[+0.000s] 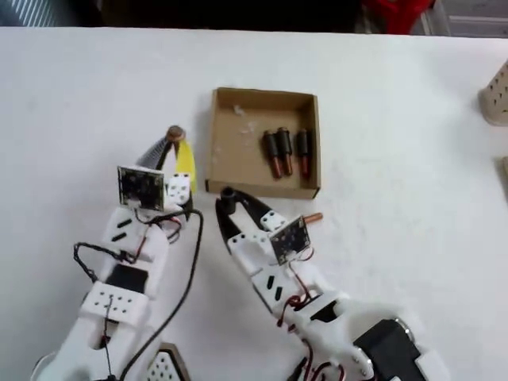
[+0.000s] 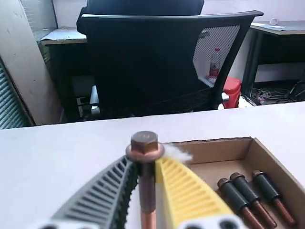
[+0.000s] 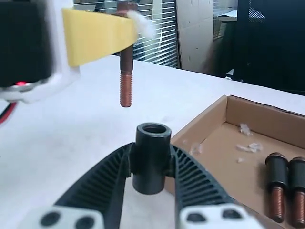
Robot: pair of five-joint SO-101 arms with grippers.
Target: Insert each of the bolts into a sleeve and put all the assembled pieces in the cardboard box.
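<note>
**Item:** copper-coloured hex-head bolt (image 2: 147, 186). It was pinched just under its head between the grey and yellow fingers of the left gripper (image 2: 145, 164), which was closed on the shank. The threaded end hung downward.

**Item:** black cylindrical sleeve (image 3: 151, 176). It stood upright with its bore open upward, clamped between the black ribbed fingers of the right gripper (image 3: 152, 152).

**Relation:** the bolt's tip stood above the sleeve's mouth and off to one side, not touching it.

**Surroundings:** a shallow brown cardboard box (image 1: 238, 151) lay just beyond the right gripper's tips, holding three assembled pieces (image 1: 286, 152). One loose bolt (image 1: 312, 217) lay beside that gripper's wrist.

**Step, as judged:** insertion, with alignment pending. The next move would call for centring the tip over the bore, then a straight descent.
</note>
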